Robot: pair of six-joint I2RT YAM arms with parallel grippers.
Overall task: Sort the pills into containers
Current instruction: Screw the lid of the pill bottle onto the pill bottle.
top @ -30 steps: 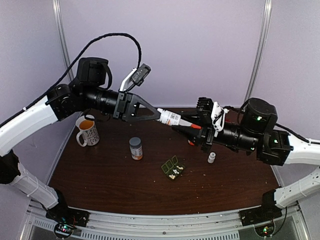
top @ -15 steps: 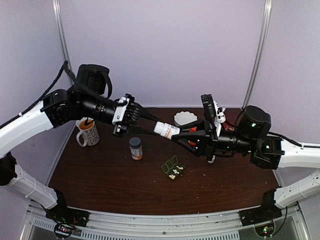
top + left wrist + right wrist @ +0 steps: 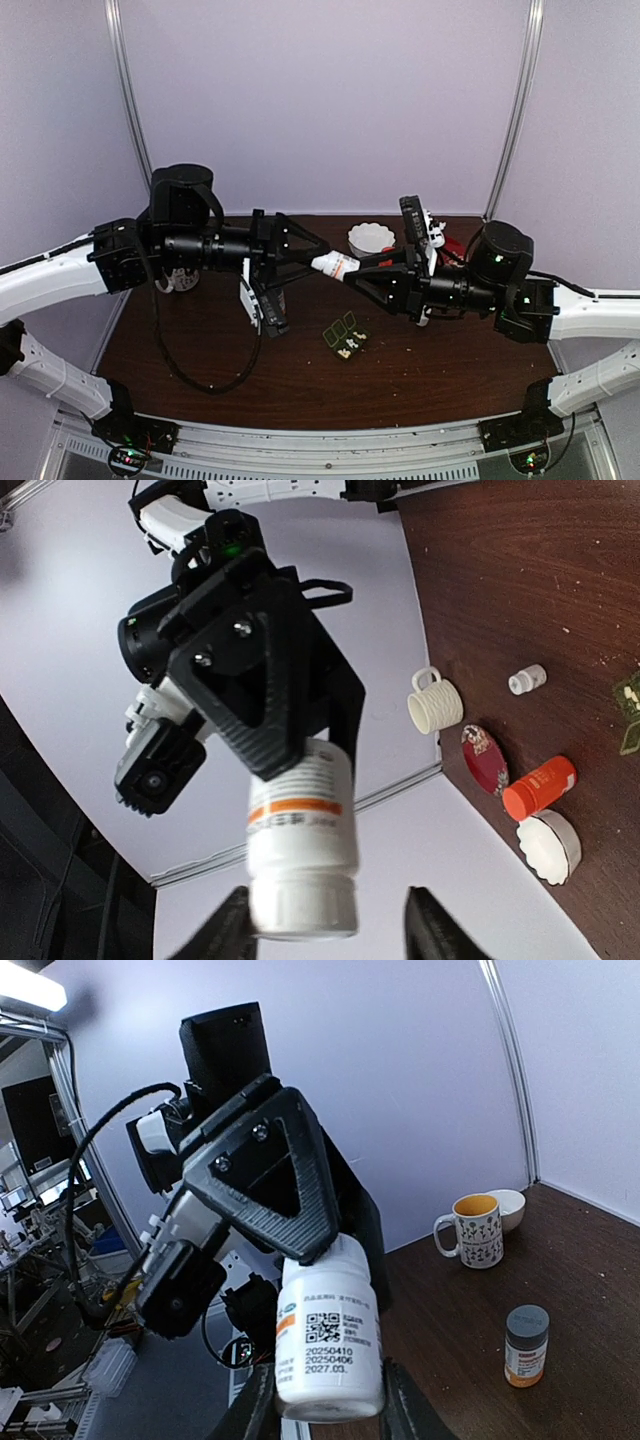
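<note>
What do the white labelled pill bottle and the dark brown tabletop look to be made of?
The white labelled pill bottle looks like plastic: smooth opaque body, printed label. The dark brown tabletop looks like wood or wood-look laminate: faint grain streaks, slight sheen.

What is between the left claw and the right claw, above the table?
A white labelled bottle, held in the air. The right claw grips its base; its cap points into the left claw. The top view shows this.
</note>
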